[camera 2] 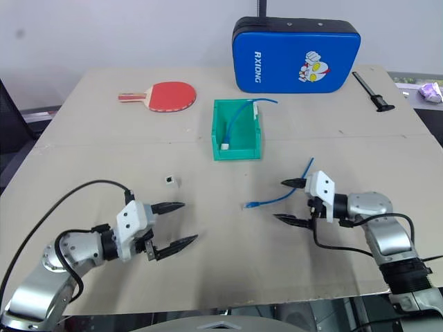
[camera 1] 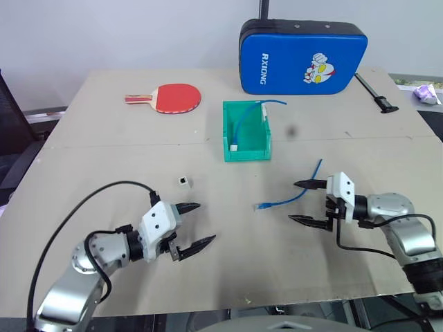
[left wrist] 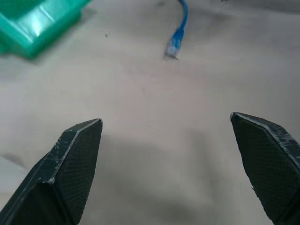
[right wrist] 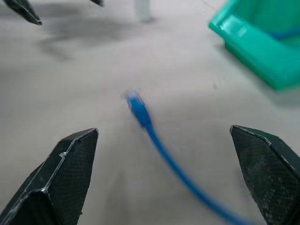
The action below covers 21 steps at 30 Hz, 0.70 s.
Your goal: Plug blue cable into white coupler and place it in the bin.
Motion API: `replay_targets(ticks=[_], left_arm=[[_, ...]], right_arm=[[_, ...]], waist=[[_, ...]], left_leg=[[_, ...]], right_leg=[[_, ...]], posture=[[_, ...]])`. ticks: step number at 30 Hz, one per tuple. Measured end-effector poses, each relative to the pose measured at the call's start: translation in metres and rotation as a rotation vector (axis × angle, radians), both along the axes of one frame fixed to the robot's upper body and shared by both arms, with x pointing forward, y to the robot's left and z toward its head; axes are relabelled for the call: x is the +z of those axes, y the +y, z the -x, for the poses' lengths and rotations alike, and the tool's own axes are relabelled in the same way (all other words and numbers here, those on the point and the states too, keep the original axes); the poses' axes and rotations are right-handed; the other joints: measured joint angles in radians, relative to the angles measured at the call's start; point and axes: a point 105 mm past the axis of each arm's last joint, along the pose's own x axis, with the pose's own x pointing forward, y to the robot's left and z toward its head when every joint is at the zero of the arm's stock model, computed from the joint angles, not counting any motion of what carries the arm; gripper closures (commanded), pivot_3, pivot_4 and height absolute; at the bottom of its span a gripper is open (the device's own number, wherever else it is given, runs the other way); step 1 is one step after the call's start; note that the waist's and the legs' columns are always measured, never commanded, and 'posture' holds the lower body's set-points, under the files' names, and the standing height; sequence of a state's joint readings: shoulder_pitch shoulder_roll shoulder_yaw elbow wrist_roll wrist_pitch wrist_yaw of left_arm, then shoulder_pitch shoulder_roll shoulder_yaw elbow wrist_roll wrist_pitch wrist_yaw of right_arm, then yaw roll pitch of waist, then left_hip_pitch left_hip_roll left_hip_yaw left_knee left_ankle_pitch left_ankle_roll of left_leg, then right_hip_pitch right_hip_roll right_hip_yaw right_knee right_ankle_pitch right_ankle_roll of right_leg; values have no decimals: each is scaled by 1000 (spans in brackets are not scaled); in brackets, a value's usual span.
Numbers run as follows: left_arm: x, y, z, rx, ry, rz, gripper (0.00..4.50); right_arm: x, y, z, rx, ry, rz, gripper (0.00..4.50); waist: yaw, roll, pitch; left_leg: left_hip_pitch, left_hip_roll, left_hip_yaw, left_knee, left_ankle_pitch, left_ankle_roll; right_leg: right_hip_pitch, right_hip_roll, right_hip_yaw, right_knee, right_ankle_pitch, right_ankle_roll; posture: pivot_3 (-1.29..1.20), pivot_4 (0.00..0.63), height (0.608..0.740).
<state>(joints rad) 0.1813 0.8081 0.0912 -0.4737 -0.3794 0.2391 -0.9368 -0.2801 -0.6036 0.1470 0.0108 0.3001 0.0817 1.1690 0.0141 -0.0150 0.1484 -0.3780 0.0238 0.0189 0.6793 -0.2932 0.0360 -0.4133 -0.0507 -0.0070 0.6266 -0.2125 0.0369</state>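
Now | blue padded case (camera 1: 302, 57) reads "RXIONG" | left gripper (camera 1: 192, 226) fingers released | right gripper (camera 1: 302, 202) fingers released

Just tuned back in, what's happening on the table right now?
Nothing is picked up yet. The right claw is open beside the blue cable, which lies loose on the table. The left claw is open too, a little short of the white coupler. The green bin behind them already holds another blue cable with a white coupler on it.
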Motion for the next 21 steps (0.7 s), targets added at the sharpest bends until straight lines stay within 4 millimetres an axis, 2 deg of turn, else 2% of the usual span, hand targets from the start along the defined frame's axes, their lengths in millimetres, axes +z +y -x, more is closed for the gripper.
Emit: replay_targets(ticks=[2, 6, 9, 11, 12, 13, 15, 17, 18, 21], left_arm=[[5, -2, 0, -15, -7, -3, 0], [7, -4, 3, -43, 26, -31, 0], [10, -5, 4, -60, 43, -42, 0], [16, -4, 1, -67, 35, -52, 0], [17, -4, 1, -68, 33, -56, 0], [18, -3, 1, -67, 32, -61, 0], [16, -2, 2, -70, 56, -67, 0], [16, -1, 3, -79, 61, -82, 0], [17, -1, 3, -81, 60, -85, 0], [18, -1, 3, -80, 57, -91, 0]], right_arm=[[0, 1, -2, 6, -5, 16, 50], [-16, 4, -9, 20, 1, 123, 50], [-18, 11, -11, 40, 5, 142, 879], [-17, 21, -10, 86, 7, 144, 1849], [-17, 23, -9, 97, 9, 146, 2507], [-18, 25, -8, 108, 14, 149, 2576], [-23, 31, -5, 144, 33, 176, 2985], [-23, 38, -7, 167, 37, 199, 4058], [-23, 39, -8, 171, 38, 205, 4444], [-20, 43, -12, 173, 35, 207, 4444]], waist=[[-1, 0, 0], [-2, 0, 1], [-2, 0, 1], [-2, 0, 1], [-2, 0, 1], [-2, 0, 1], [-2, 0, 1], [-3, 0, 1], [-3, 0, 1], [-3, 0, 1]], left_leg=[[0, 0, 0, 0, 0, 0], [0, 0, 1, 0, 0, 0], [0, 0, 0, -1, 0, 0], [0, 0, 0, -1, 0, 0], [0, 0, 0, -1, 0, 0], [0, 0, 0, -1, 0, 0], [0, 0, 1, -1, 0, 0], [0, 0, 1, -1, 0, 0], [0, 0, 1, -1, 0, 0], [0, 0, 0, -1, 0, 0]], right_leg=[[0, 0, 0, -1, 0, 0], [-1, 0, 0, -1, 0, 0], [-1, 1, 0, 0, 0, 0], [-1, 1, 0, 0, 0, 0], [-1, 2, 0, 0, 0, 0], [-1, 1, 0, 0, 0, 0], [-1, 1, 0, 0, 0, 0], [-1, 1, 1, 0, 0, 0], [-1, 1, 0, 0, 0, 0], [-1, 1, 0, 0, 0, 0]], posture=[[0, 150, 728], [0, 150, 728], [0, 150, 728], [0, 150, 728], [0, 150, 728], [0, 150, 728], [0, 150, 728], [0, 150, 728], [0, 150, 728], [0, 150, 728]])
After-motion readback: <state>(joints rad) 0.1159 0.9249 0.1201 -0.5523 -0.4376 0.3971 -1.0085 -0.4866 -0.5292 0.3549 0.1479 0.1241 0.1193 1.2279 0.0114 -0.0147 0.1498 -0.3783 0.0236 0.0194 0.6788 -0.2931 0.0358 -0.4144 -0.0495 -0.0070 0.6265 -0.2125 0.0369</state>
